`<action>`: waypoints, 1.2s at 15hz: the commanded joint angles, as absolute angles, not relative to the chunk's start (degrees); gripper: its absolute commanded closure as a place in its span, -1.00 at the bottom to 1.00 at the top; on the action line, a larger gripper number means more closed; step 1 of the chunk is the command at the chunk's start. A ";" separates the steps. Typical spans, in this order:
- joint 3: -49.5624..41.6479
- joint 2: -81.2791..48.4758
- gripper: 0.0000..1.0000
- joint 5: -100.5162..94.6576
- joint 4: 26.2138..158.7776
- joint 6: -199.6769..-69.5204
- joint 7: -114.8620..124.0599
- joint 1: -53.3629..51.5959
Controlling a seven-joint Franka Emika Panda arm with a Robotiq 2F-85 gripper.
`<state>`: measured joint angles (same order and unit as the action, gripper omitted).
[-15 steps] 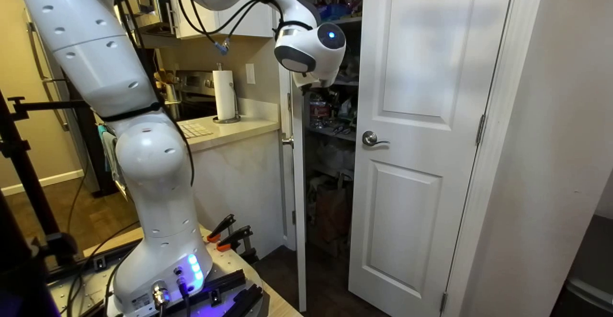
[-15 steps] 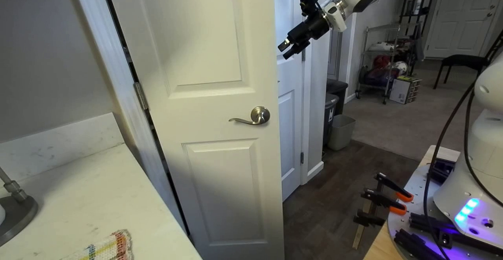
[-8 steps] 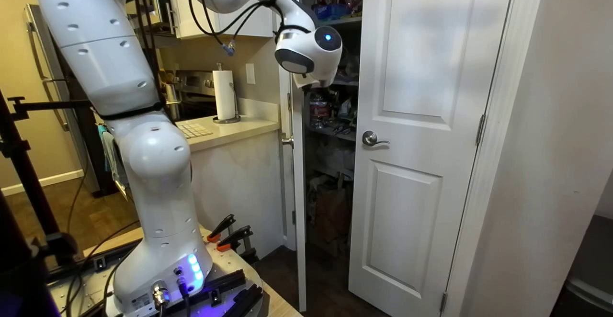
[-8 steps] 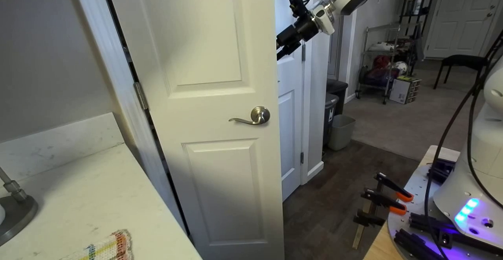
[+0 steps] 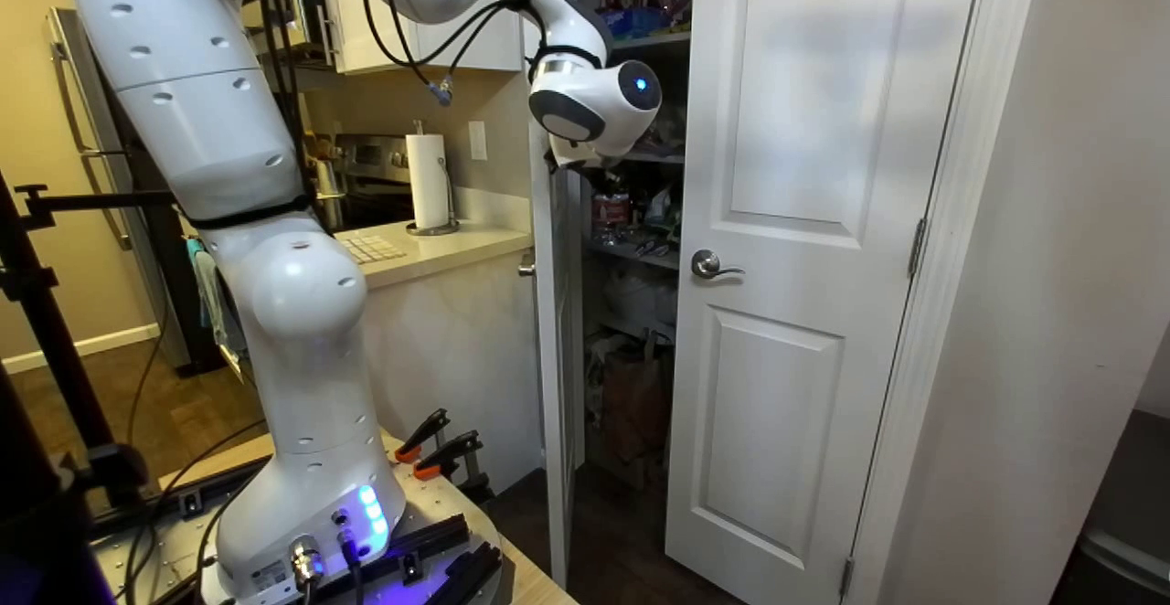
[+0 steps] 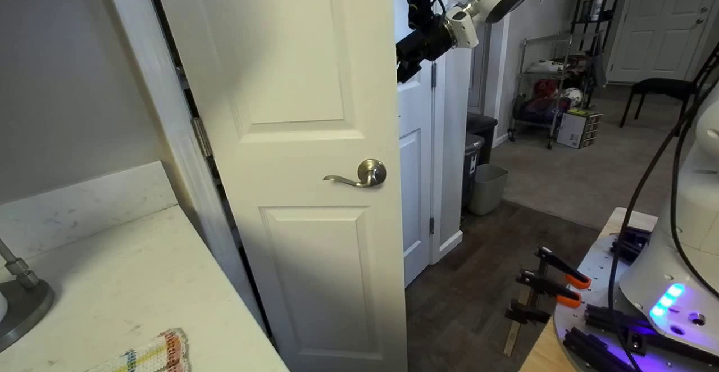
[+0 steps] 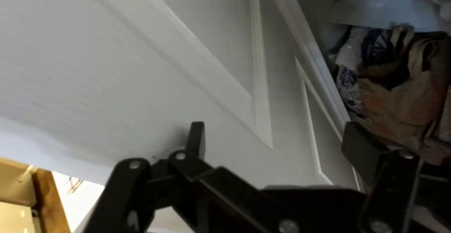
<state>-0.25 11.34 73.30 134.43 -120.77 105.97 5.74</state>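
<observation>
My gripper (image 7: 273, 138) is open, its two black fingers wide apart with nothing between them. It is at the inner face of a white panel door (image 7: 116, 95), which shows in both exterior views (image 5: 559, 331) (image 6: 303, 153). One finger is close against the door face with a shadow beside it; I cannot tell whether it touches. In an exterior view the fingertips (image 6: 405, 68) are partly hidden behind the door's free edge. The door's lever handle (image 6: 365, 174) is on its outer face, below the gripper. A second white door (image 5: 795, 358) stands ajar opposite.
Pantry shelves (image 5: 640, 253) with packages lie between the doors, with a brown paper bag (image 5: 632, 404) low down. A counter (image 6: 129, 271) with a paper towel roll (image 5: 428, 183) adjoins the hinge side. Clamps (image 6: 547, 285) stick out from the robot's table.
The gripper moved behind the door's free edge, then the hand tilted. In the last half second the door swung a little wider, toward the counter, showing more of its inner face.
</observation>
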 commanded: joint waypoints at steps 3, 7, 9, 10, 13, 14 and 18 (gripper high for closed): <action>-0.89 10.92 -1.00 73.27 133.40 -113.46 104.86 4.72; 0.35 10.23 -1.00 75.33 132.90 -114.98 105.55 3.25; 1.26 9.42 -1.00 75.01 132.45 -116.47 105.64 2.47; 1.67 8.94 -1.00 74.87 132.15 -117.11 105.57 2.04; 1.34 9.59 -1.00 73.90 132.73 -116.20 106.02 1.83; 1.68 9.14 -1.00 73.90 132.43 -116.55 106.03 1.46; 1.92 8.56 -1.00 73.90 132.10 -116.82 106.03 1.05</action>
